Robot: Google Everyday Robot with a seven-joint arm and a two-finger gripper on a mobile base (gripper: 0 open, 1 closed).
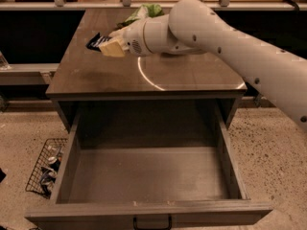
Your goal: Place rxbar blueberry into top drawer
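My gripper (109, 46) is over the left part of the cabinet top and is shut on the rxbar blueberry (95, 41), a small dark navy bar that sticks out to the left of the tan fingers, lifted off the surface. The top drawer (148, 206) is pulled wide open below the cabinet top, a deep grey-brown box with nothing in it and a small black handle (151, 222) on its front panel. The white arm reaches in from the right.
A green-and-white chip bag (144, 12) lies at the back of the cabinet top (192, 75), partly behind the arm. A black wire basket (45, 166) with small items stands on the speckled floor left of the drawer. Shelving runs along the back.
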